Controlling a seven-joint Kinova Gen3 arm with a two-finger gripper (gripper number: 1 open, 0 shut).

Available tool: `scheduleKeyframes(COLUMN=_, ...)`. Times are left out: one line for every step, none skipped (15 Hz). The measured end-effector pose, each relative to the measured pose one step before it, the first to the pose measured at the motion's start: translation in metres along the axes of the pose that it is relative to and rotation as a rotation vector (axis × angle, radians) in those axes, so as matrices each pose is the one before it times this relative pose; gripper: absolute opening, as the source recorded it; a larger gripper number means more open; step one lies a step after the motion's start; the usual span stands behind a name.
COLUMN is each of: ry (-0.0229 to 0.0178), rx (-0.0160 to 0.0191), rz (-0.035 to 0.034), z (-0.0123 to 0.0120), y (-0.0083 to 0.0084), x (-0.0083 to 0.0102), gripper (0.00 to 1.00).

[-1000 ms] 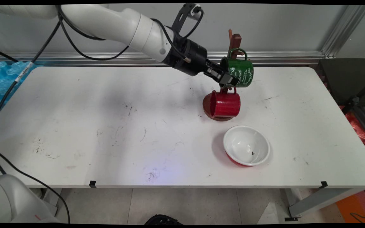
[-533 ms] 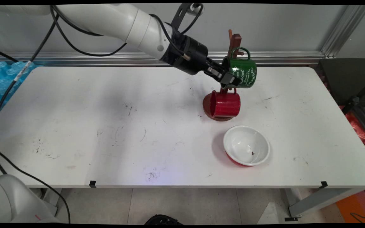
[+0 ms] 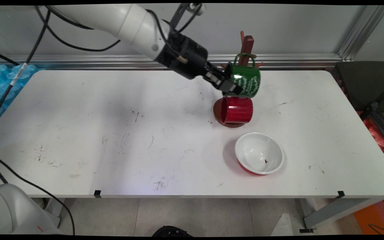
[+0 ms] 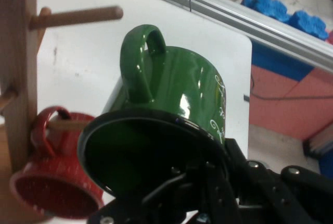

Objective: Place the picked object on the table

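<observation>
My gripper (image 3: 231,88) is shut on the rim of a green mug (image 3: 244,82), held tilted in the air with its handle (image 3: 244,59) up. The mug hangs just in front of the wooden mug tree's post (image 3: 247,45) and right above a red mug (image 3: 237,110) that hangs from a lower peg. In the hand view the green mug (image 4: 171,104) fills the middle, its handle (image 4: 143,57) free of any peg. A bare peg (image 4: 78,16) sticks out of the post (image 4: 18,67) up to the left, and the red mug (image 4: 57,187) hangs lower left.
A bowl (image 3: 259,152), white inside and red outside, sits on the table in front of the tree's round brown base (image 3: 216,112). Black cables hang along the table's left side. A dark chair (image 3: 365,86) stands past the right edge.
The arm has drawn back to the left and the green mug has moved left and a little down, from right of the post to in front of it, above the red mug.
</observation>
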Motion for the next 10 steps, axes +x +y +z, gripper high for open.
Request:
scheduleKeyframes(ry=-0.01334, rx=0.00107, rz=0.00608, z=-0.00573, y=-0.00090, x=-0.00196, gripper=0.00)
scheduleKeyframes(ry=-0.01631, rx=0.00229, rz=0.00863, z=-0.00634, y=-0.00184, x=-0.00207, gripper=0.00)
scheduleKeyframes(ry=-0.01536, rx=0.00338, rz=0.00797, z=-0.00606, y=-0.00197, x=-0.00219, gripper=0.00)
scheduleKeyframes(ry=-0.01357, rx=0.00411, rz=0.00795, z=-0.00499, y=-0.00201, x=-0.00182, gripper=0.00)
scheduleKeyframes(ry=-0.00970, rx=0.00324, rz=0.00652, z=-0.00310, y=-0.00165, x=-0.00120, gripper=0.00)
scheduleKeyframes(ry=-0.01380, rx=0.00574, rz=0.01033, z=-0.00467, y=-0.00271, x=-0.00170, gripper=0.00)
scheduleKeyframes(ry=-0.01925, rx=0.00637, rz=0.01582, z=-0.00457, y=-0.00367, x=-0.00171, gripper=0.00)
scheduleKeyframes(ry=-0.02005, rx=0.00812, rz=0.01691, z=-0.00440, y=-0.00395, x=-0.00192, gripper=0.00)
scheduleKeyframes(ry=-0.01989, rx=0.00986, rz=0.01568, z=-0.00385, y=-0.00402, x=-0.00216, gripper=0.00)
scheduleKeyframes(ry=-0.02663, rx=0.01235, rz=0.02200, z=-0.00393, y=-0.00507, x=-0.00249, gripper=0.00)
